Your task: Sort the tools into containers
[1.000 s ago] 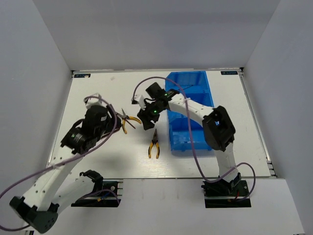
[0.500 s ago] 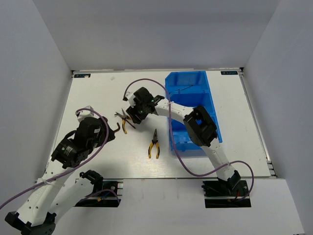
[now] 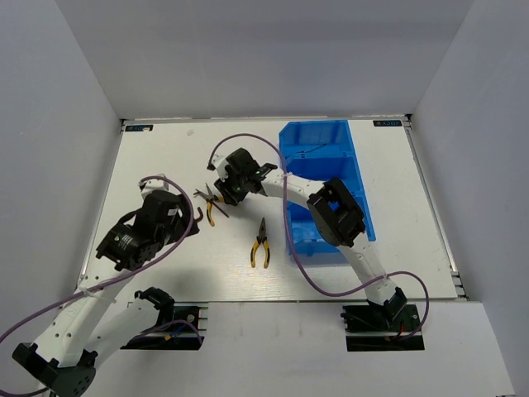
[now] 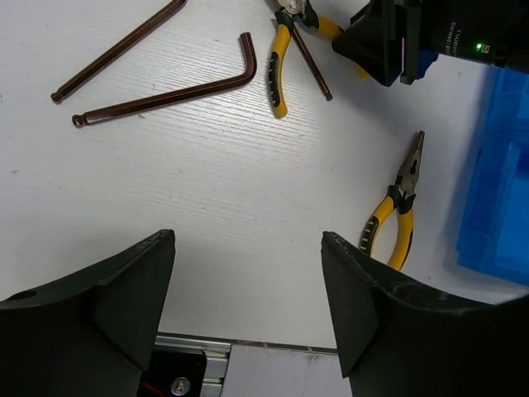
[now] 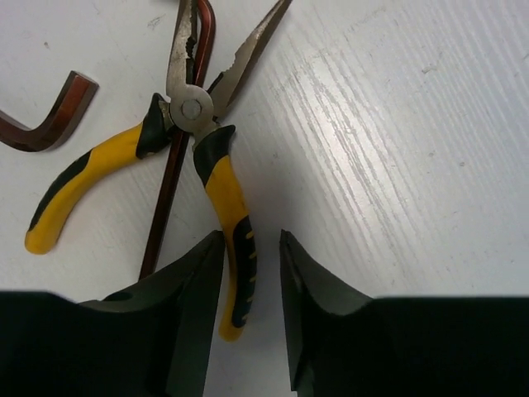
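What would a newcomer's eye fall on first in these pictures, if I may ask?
Probably the bright blue bin on the right side of the white table, the only large block of colour. Next comes the right claw, reaching left with its fingers either side of one yellow-black handle of the spread pliers, which lie across a thin brown rod. A second pair of pliers lies alone beside the bin.

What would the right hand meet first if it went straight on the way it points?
Probably the right hand would meet the handle of the pliers lying between its fingers, then the table; depth is unclear.
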Controlling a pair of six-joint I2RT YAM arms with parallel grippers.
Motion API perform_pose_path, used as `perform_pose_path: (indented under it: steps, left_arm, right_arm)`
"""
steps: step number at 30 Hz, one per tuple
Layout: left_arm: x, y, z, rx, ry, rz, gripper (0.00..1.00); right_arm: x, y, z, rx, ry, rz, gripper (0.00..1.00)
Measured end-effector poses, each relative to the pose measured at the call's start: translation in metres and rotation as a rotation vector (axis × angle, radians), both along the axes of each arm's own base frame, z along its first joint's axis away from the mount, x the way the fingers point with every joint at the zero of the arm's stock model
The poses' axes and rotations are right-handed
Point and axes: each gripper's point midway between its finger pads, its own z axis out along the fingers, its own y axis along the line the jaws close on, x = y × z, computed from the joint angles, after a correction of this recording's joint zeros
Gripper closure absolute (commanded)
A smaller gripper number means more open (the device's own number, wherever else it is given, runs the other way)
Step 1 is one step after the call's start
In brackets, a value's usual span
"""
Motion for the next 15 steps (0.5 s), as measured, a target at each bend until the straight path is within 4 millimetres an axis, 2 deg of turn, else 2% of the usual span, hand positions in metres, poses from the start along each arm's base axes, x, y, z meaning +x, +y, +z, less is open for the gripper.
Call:
perform_pose_path:
  steps: [1,2,6,15]
  left_arm:
    - [0.0003,-0.0001,0.0003,0.001,-0.002,-0.003,0.18]
    - [0.0008,-0.0005,0.0008,0.001,-0.005,-0.005,0.18]
    - [0.0024,-0.0012,0.003,0.002,-0.016,-0.012,0.18]
    - [0.0019,-0.0022,0.0062,-0.006,-0.031,-0.025,0.18]
  right_arm:
    - [0.0009,0.0001,0.0,0.002,-0.009,0.002,0.69]
    - [0.0018,-0.0002,-0.0009,0.003,-0.017,0.003,0.81]
    - [0.0022,-0.003,-0.0012,0.002,-0.046,-0.001,1.0]
    - [-0.0017,-0.007,0.0014,-0.013,-0.045,-0.016,1.0]
